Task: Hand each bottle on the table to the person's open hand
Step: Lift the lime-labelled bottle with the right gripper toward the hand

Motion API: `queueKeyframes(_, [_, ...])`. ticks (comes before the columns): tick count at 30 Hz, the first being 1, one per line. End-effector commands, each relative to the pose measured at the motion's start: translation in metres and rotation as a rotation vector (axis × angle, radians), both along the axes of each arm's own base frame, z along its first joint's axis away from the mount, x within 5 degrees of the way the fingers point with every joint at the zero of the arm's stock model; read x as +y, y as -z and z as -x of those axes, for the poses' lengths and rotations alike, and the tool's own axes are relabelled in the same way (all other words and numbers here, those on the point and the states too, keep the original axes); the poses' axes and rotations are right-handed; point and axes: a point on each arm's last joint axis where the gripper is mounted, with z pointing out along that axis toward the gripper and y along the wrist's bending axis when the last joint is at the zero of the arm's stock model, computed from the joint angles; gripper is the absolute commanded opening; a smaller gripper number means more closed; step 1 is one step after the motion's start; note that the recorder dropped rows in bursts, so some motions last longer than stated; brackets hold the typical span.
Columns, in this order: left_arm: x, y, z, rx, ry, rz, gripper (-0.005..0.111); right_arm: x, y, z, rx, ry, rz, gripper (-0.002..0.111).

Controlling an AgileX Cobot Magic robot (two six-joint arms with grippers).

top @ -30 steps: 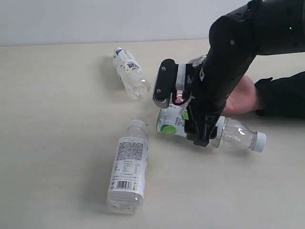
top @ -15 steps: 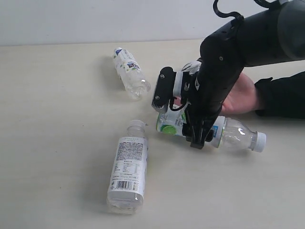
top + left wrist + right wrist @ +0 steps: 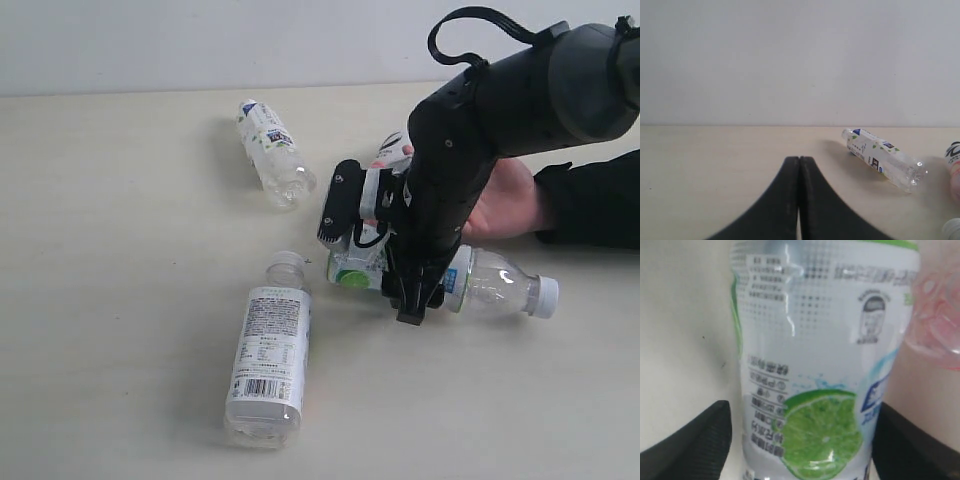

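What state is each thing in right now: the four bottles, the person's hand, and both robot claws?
lime-label bottle: lying on its side, capped.
white-label bottle: lying on its side, capped, untouched.
small green-and-white bottle: lying on its side, untouched.
pink bottle: mostly hidden, beside the lime-label bottle.
person's hand: open, partly hidden.
right gripper: open, straddling the lime-label bottle.
left gripper: shut, holding nothing.

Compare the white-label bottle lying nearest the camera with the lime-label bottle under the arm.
The white-label bottle carries plain print and a barcode; the lime-label bottle shows a green lime. The white-label bottle lies untouched, while the lime-label bottle sits inside the open right end effector. Both are clear, white-capped, lying on their sides.
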Motion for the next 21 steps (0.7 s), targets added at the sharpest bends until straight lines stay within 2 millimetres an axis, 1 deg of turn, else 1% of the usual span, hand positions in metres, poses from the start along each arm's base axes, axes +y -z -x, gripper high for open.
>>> queueKeyframes(1, [0.0,0.0,0.0,-0.006,0.006,0.002,0.0,0.001,-0.003,-0.001,-0.003,0.001,0.004,0.054])
queueKeyframes(8, [0.0,0.0,0.0,-0.006,0.006,0.002,0.0,-0.001,-0.002,0.002,0.032,0.011,0.025,0.008])
queueKeyframes(10, [0.0,0.0,0.0,-0.006,0.006,0.002,0.0,-0.001,-0.002,0.002,0.034,0.012,0.027,0.0])
queueKeyframes(14, [0.0,0.0,0.0,-0.006,0.006,0.002,0.0,-0.001,-0.002,0.004,0.062,0.041,0.026,0.0])
queueKeyframes(21, [0.0,0.0,0.0,-0.006,0.006,0.002,0.0,0.001,-0.017,0.002,0.12,0.15,0.045,0.0])
